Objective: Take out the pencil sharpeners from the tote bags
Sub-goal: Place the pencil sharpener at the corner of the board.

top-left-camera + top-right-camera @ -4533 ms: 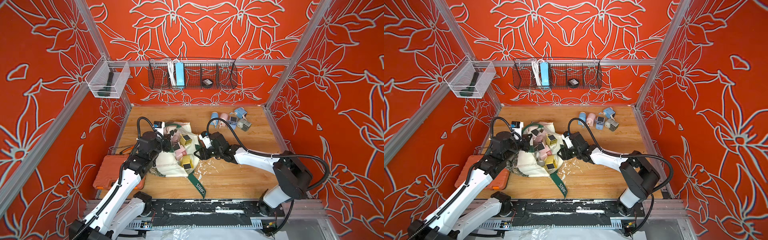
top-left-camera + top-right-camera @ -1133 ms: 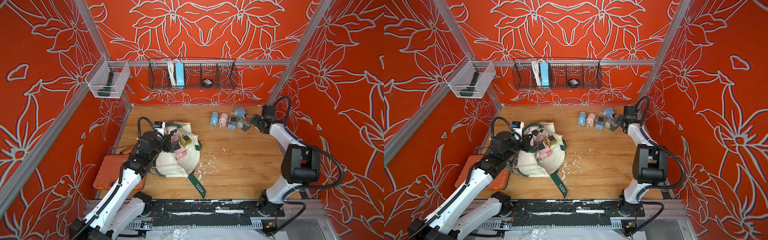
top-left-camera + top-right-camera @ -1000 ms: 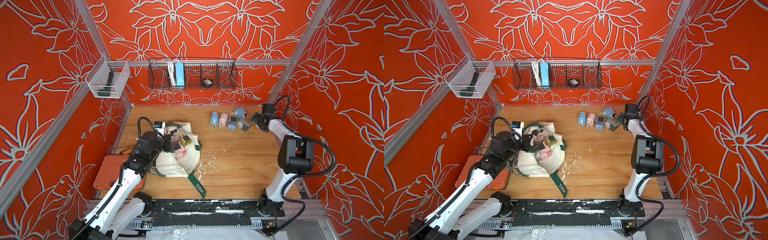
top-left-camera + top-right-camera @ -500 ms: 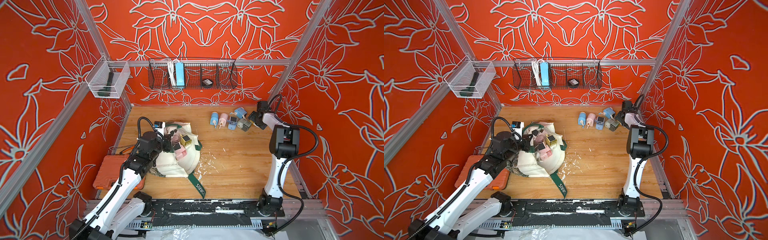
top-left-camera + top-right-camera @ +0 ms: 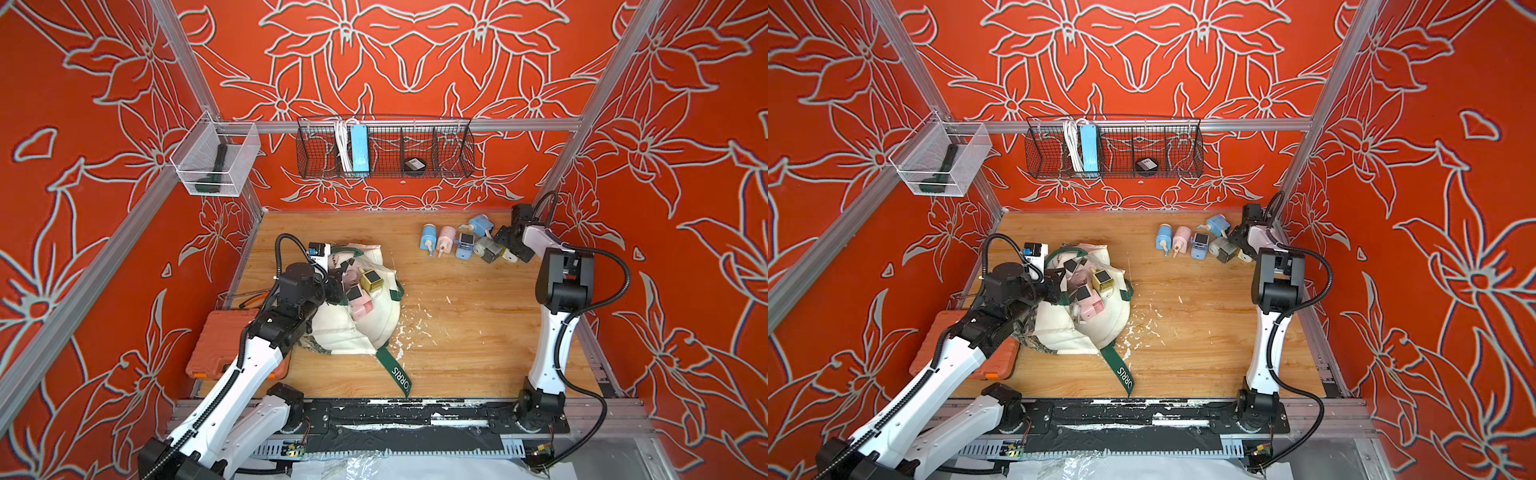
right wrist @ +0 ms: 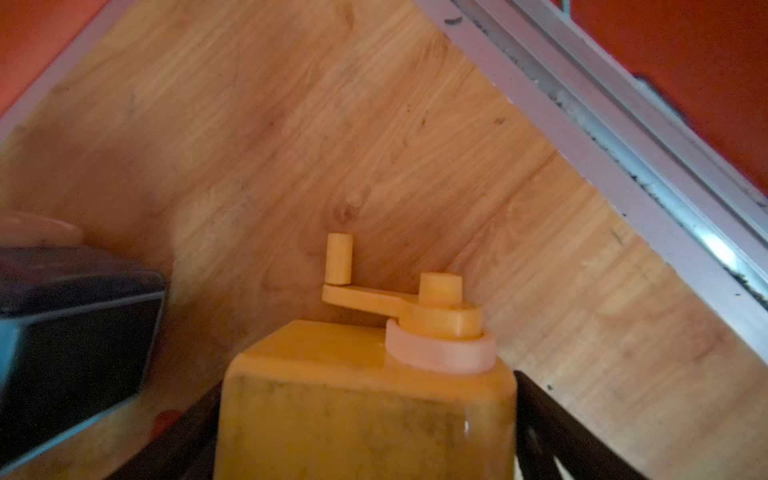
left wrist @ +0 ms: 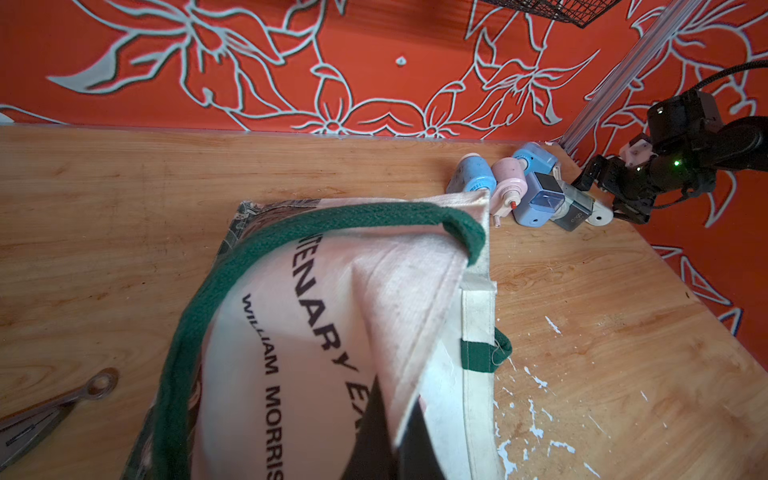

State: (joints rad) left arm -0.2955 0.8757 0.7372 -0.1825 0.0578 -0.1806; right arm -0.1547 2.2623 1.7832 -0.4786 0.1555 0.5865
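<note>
The left jaws stay clamped on the tote bag [image 5: 365,328]; right jaws, moved away, straddle a yellow sharpener [image 6: 365,415], grip unclear.

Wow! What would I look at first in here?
The bright orange walls with big white flowers all around. Next, the cream tote bag on the left of the wooden table, pinched by the left gripper, with pencil sharpeners poking out. A row of pastel sharpeners lies at the far right by the right gripper.
</note>
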